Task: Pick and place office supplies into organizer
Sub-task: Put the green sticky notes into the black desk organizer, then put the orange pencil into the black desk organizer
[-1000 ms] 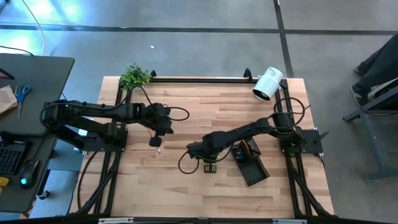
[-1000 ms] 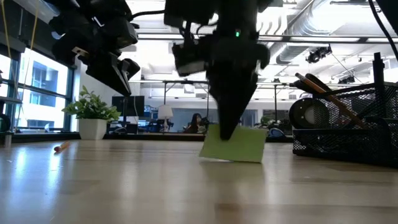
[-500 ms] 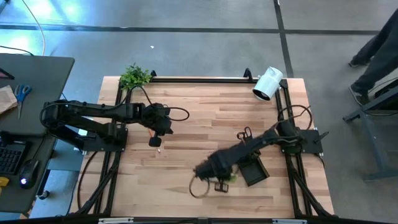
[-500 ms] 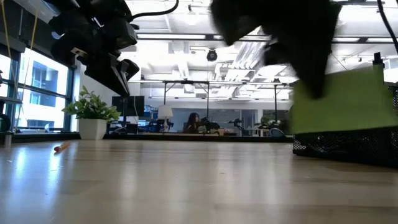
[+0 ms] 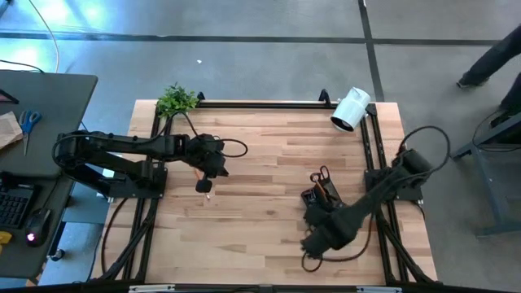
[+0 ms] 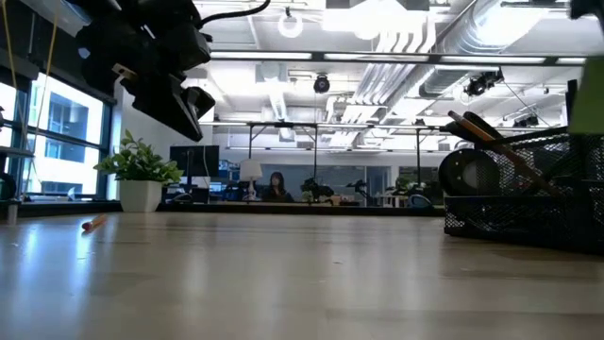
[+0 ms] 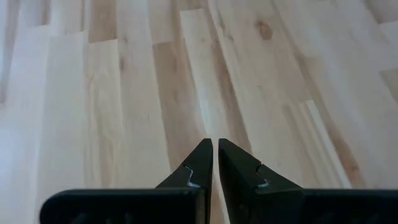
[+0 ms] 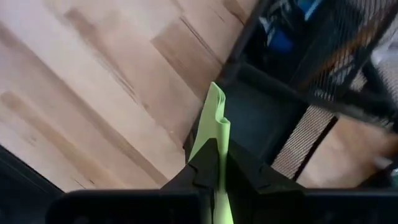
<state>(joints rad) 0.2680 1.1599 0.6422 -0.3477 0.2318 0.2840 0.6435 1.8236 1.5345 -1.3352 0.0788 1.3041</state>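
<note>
My right gripper (image 5: 312,242) hangs near the table's near right, shut on the lime-green sticky-note pad (image 8: 214,118). It is just beside the black mesh organizer (image 5: 314,195), whose low tray (image 8: 264,121) shows in the right wrist view. Dark pens and scissors stand in the organizer's cup (image 6: 491,142). My left gripper (image 5: 205,185) waits shut above the table's left middle, nothing between its fingers (image 7: 200,163). An orange pencil (image 6: 92,224) lies flat on the wood near it. My right gripper pinches the sticky-note pad between its two fingers, which point down. The pad stands edge-on in the hold, and its free edge (image 8: 217,102) reaches out past the fingertips. It is lifted clear of the table, beside the organizer's tray.
A white cylindrical container (image 5: 350,108) lies at the far right corner and a small potted plant (image 5: 177,99) at the far left. A black frame rail (image 5: 260,103) runs along the table's edges. Bare wood (image 5: 260,163) spreads across the middle.
My right gripper has lifted the sticky-note pad off the table's middle and carried it toward the near right, up to the organizer, rolling its wrist on the way. The pad now hangs clear of the wood.
</note>
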